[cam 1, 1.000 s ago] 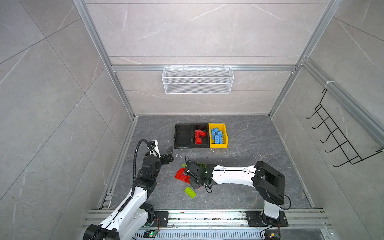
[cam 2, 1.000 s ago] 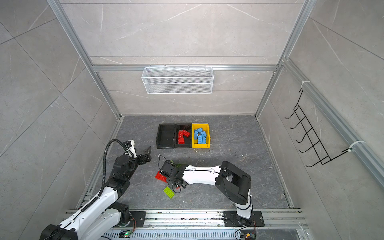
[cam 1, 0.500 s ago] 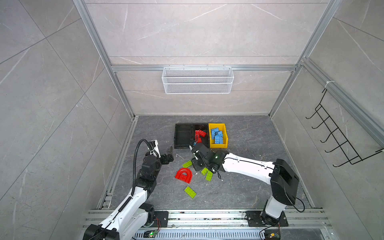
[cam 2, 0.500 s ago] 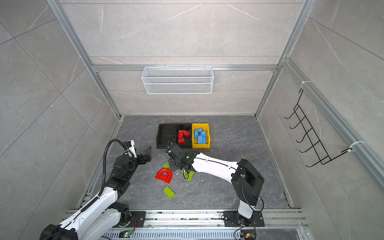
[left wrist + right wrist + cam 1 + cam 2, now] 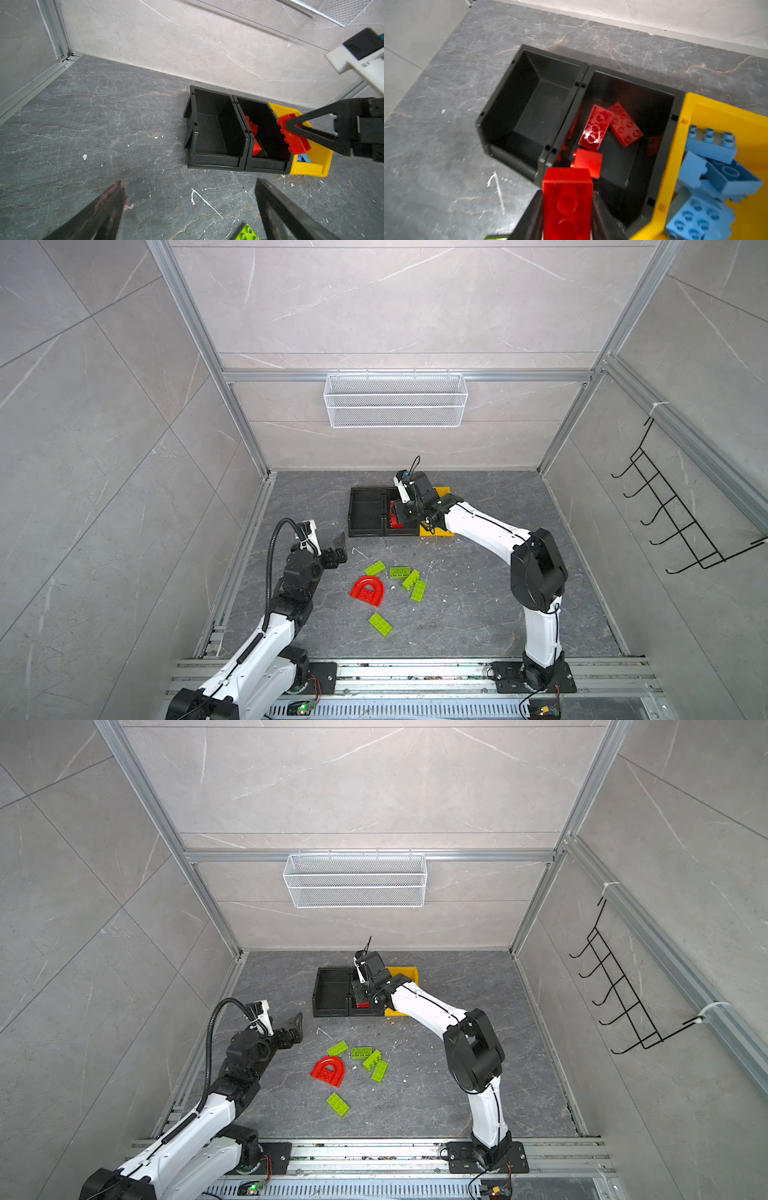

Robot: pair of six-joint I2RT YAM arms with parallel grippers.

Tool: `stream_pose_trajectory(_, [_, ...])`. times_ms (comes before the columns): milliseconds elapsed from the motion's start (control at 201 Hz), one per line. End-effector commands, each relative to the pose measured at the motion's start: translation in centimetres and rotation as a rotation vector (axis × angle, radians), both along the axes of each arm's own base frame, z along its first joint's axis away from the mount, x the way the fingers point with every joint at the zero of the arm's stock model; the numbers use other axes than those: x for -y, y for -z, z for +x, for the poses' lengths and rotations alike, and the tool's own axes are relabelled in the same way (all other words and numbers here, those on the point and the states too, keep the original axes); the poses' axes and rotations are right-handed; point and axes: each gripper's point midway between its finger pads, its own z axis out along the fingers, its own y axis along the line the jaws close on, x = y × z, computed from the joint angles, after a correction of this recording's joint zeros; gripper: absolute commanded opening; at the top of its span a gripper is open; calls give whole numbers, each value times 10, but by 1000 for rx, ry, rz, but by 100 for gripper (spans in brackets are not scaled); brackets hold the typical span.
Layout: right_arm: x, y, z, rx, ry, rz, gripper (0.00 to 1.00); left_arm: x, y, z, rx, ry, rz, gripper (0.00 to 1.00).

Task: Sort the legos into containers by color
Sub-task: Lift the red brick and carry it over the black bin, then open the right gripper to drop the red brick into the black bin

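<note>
The step in hand is the drop of a red piece. Judging by how things lie, blue looks sorted, red is nearly there and green is not yet begun.

Well in front of the middle black bin [image 5: 401, 532], five lime green bricks [image 5: 399, 572] and the red arch [image 5: 368, 591] lie loose on the floor. In front and to the left of that bin, the left gripper [image 5: 189, 182] hangs above the floor, its jaws spread wide with nothing between them. Over the bin's front part, the right gripper [image 5: 568, 207] pinches a red brick [image 5: 566, 197] by its long sides, clear of the rim. At least three red bricks [image 5: 596, 126] lie inside the bin. Touching its left side is the empty black bin [image 5: 529, 108]. Touching its right side is the yellow bin [image 5: 716, 106], which holds the blue bricks [image 5: 712, 145]. Far behind it, a wire basket [image 5: 395, 406] hangs on the wall.

The next move calls for the jaws to part so the brick falls among the reds. It hangs close to the front lip, so easing it further inward first looks safer.

A second ago the right gripper was low beside the red arch. Half a second ago it was midway to the bin, and now it is above it. The left arm and the arch have not shifted.
</note>
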Motion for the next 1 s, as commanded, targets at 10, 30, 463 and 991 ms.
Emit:
stream_pose_trajectory(10, [-2,-4,22,12,-14,19,37,-1,-12,2,43,-8,-9,99])
stream_pose_trajectory(30, [-1,-4,27,14,-8,22,37,-1,-12,3,41,-9,-8,99])
stream_pose_trajectory(463, [6,35,67,-26,18,-44,37,0,-13,2,45,-6,-9,99])
stream_pose_trajectory(991, [13,-6,50,14,-23,-38,64,0,-11,3,38,-12,-35,99])
